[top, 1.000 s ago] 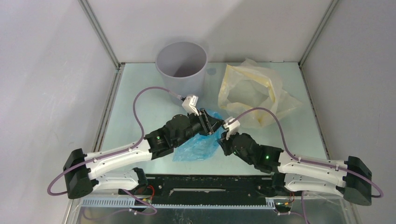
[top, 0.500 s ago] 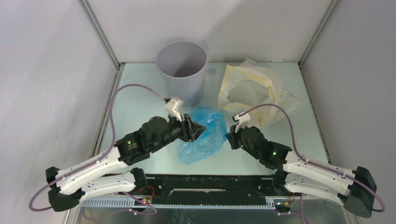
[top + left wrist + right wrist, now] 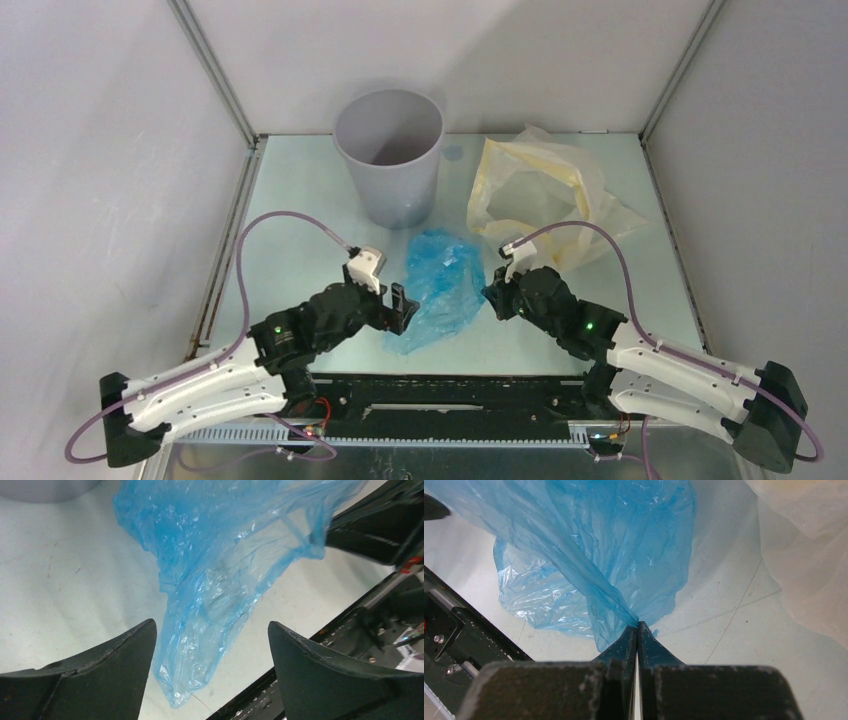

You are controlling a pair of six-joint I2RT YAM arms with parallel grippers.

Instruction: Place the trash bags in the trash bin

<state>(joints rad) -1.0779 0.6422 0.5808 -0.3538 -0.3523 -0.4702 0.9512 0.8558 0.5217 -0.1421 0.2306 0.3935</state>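
Observation:
The blue trash bag [image 3: 440, 285] lies crumpled on the table in front of the trash bin [image 3: 389, 152], which stands upright at the back. My right gripper [image 3: 491, 296] is shut on the bag's right edge; in the right wrist view the blue bag [image 3: 594, 550] bunches into the closed gripper tips [image 3: 638, 626]. My left gripper [image 3: 402, 305] is open just left of the bag and holds nothing. In the left wrist view the bag's lower tail [image 3: 210, 615] hangs between the spread fingers [image 3: 125, 650] without touching them.
A larger pale yellow plastic bag [image 3: 545, 195] lies at the back right, next to the blue bag; it also shows in the right wrist view [image 3: 809, 545]. Metal frame posts and grey walls close in the table. The black base rail [image 3: 440, 400] runs along the near edge.
My left arm has let go and pulled back toward the near left, away from the bag. The bag spread out flatter. My right gripper stayed shut on the bag's right edge.

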